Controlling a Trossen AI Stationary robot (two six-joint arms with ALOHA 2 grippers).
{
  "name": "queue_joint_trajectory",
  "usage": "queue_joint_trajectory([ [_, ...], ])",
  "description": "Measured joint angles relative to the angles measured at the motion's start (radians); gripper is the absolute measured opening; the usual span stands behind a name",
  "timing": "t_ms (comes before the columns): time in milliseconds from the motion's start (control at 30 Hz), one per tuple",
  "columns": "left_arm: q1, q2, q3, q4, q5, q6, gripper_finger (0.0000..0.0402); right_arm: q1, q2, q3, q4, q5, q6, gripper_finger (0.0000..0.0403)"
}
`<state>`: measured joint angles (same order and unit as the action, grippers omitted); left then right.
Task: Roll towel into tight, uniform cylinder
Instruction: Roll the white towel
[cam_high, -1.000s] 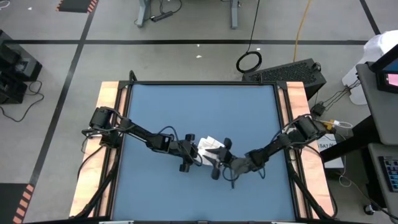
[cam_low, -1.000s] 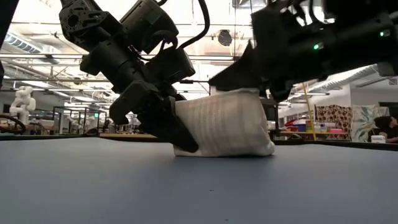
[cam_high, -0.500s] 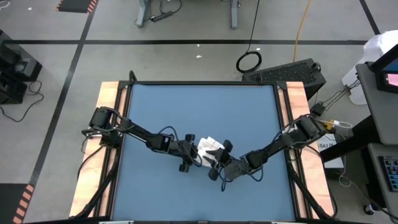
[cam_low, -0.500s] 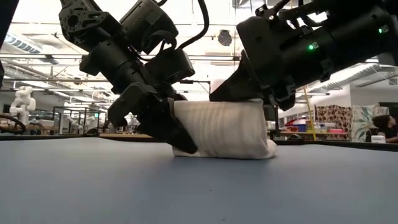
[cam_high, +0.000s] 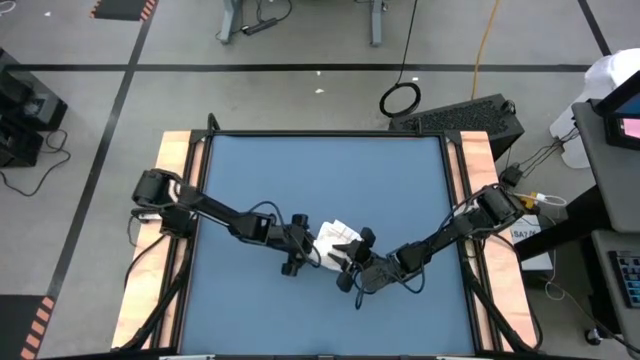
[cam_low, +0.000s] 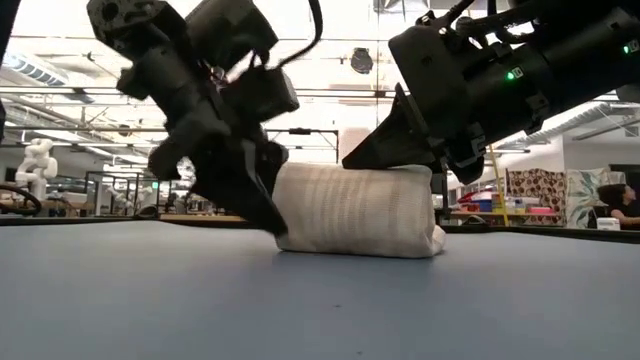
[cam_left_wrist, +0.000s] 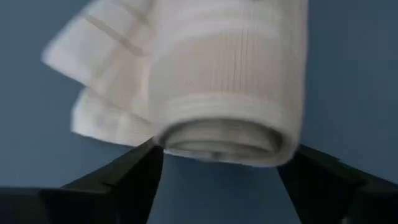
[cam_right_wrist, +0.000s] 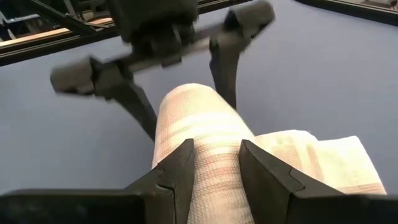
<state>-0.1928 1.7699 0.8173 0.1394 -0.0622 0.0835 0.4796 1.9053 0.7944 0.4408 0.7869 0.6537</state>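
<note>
1. Blue table (cam_high: 320, 170), wooden strips along both sides.
2. White towel (cam_high: 336, 238) near table centre, bunched small.
3. Left gripper (cam_high: 308, 250) at towel's left edge.
4. Right gripper (cam_high: 352, 258) at its right edge; arms reach inward.

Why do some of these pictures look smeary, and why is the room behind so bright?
In the low view the left hand is smeared by motion, while the towel and right hand look sharper, and the ceiling lights behind glare white. In the left wrist view the towel's loose layers are blurred. In the right wrist view the far hand is blurred too.
</note>
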Motion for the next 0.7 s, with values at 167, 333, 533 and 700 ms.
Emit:
queue_joint_trajectory([
  [167, 0.000, -0.117, -0.001, -0.090, -0.027, 0.001, 0.0325, 0.000, 0.000, 0.000, 0.000, -0.001, 0.000, 0.0121],
  [333, -0.015, -0.161, -0.023, 0.029, -0.053, 0.001, 0.0326, 0.000, 0.000, -0.001, 0.002, -0.002, 0.000, 0.0121],
  [533, -0.052, -0.090, -0.076, 0.252, -0.051, 0.032, 0.0327, 0.000, 0.000, -0.002, 0.004, -0.007, -0.007, 0.0121],
  [700, -0.052, 0.004, -0.093, 0.384, -0.086, 0.084, 0.0327, 0.007, 0.000, -0.002, 0.005, -0.005, -0.026, 0.0121],
])
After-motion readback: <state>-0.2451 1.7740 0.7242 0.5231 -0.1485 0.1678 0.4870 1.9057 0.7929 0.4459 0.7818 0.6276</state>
